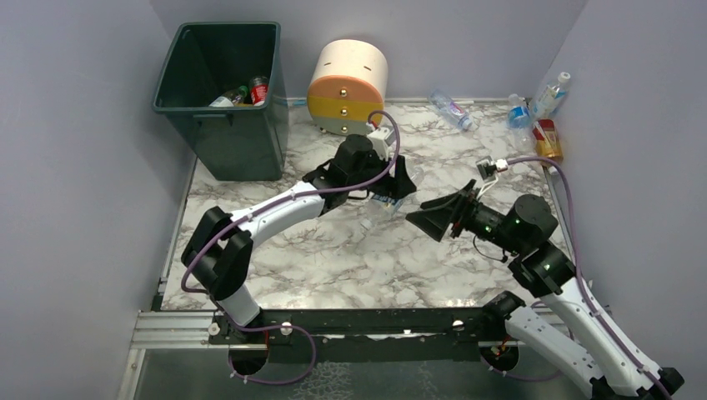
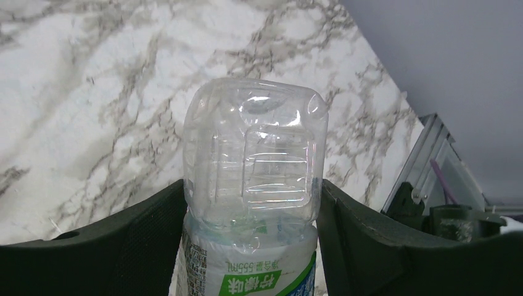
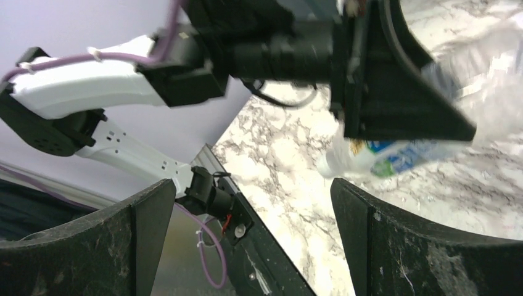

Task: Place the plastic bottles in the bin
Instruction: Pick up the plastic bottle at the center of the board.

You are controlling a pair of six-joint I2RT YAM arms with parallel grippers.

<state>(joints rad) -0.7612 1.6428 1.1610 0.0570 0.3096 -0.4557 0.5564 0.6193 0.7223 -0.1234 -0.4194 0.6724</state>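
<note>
The left tool (image 2: 251, 185) was clenched on a clear bottle (image 2: 253, 148), one dark finger (image 2: 154, 234) pressed to each side of its body; the bottle's square base pointed away from the wrist camera, and its green-and-white label sat low between the fingers; from above, this tool (image 1: 392, 196) and the clear bottle (image 1: 377, 207) lay over the middle of the marble counter (image 1: 333, 267), well apart from the bin (image 1: 242, 142); whether the bottle touched the counter could not be told.

The right tool (image 1: 425, 215) stood released, jaws wide and holding nothing, just beside the left one and pointing at it; through its own camera the right tool (image 3: 251, 185) framed the left arm and the clear bottle (image 3: 382, 157), seen blurred.

The dark green bin stood at the far left corner of the counter; inside it lay a clear bottle with green on it (image 1: 229, 98) and a red-labelled bottle (image 1: 258, 87).

Other bottles waited at the far right: a clear one on its side (image 1: 453, 110) near the back wall; a white-capped one (image 1: 552, 93) leaning against the right wall; a blue-labelled one (image 1: 518, 112) and an orange-and-red one (image 1: 548, 137) close together.

A round cream, yellow and grey drawer unit (image 1: 346, 87) stood beside the bin.
</note>
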